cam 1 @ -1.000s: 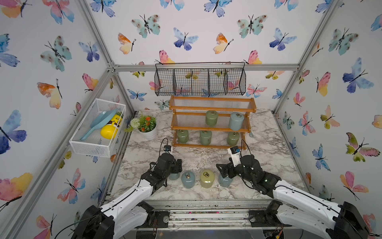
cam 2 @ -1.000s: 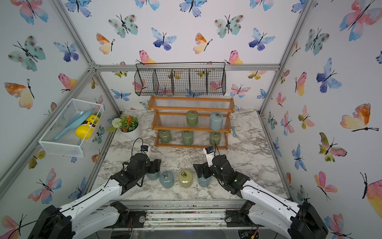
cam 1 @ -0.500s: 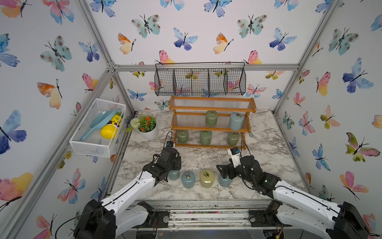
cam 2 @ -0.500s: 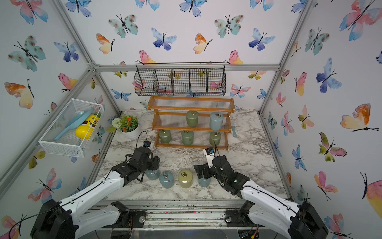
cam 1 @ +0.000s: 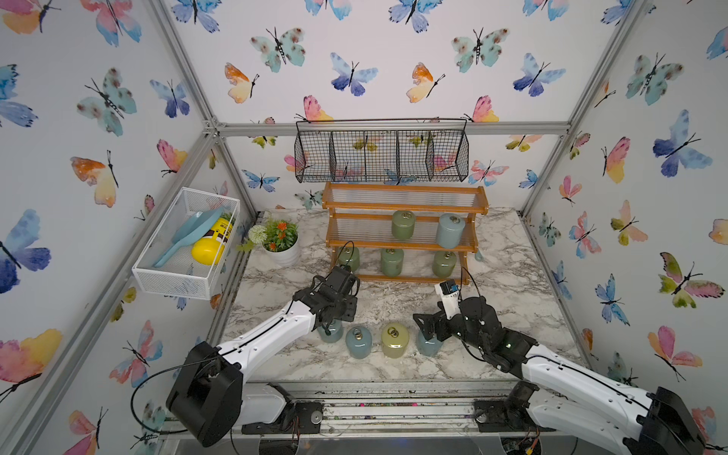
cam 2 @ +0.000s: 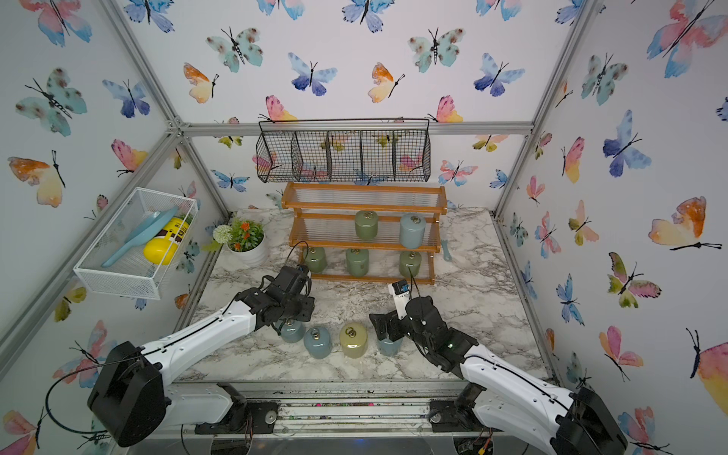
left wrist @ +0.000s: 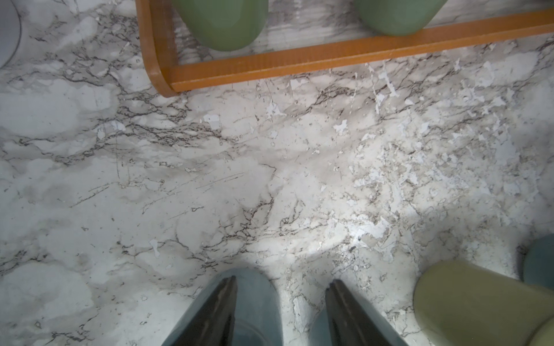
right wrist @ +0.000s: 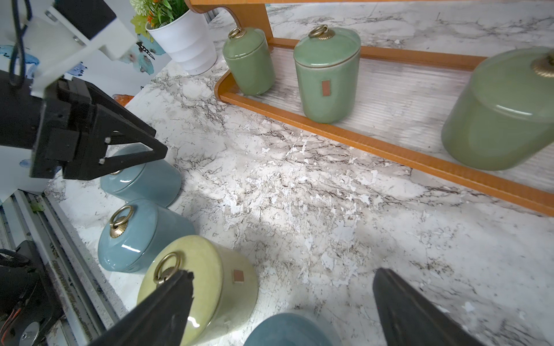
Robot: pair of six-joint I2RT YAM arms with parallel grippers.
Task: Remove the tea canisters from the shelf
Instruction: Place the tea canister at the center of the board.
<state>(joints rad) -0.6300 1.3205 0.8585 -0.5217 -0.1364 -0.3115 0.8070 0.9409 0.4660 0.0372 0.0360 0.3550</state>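
Note:
The orange-brown shelf [cam 1: 402,245] stands at the back. Its middle tier holds a green tea canister [cam 1: 403,224] and a blue one [cam 1: 450,230]. Three green ones [cam 1: 392,262] stand on the bottom tier. A row stands on the table in front: blue [cam 1: 331,333], blue [cam 1: 358,342], yellow-green [cam 1: 394,340], blue [cam 1: 429,346]. My left gripper [cam 1: 343,311] hovers above the leftmost blue canister [left wrist: 257,299], open, with bare table between its fingers. My right gripper [right wrist: 283,272] is open wide, hovering above the rightmost blue canister [right wrist: 287,329].
A white flower pot [cam 1: 281,252] stands left of the shelf. A white mesh basket [cam 1: 185,272] with a yellow bottle hangs on the left wall. A black wire basket [cam 1: 382,155] hangs above the shelf. A metal rail [cam 1: 394,388] runs along the table's front edge.
My left gripper has left the leftmost blue canister standing and moved toward the shelf, its jaws narrower than before. The right arm has not moved.

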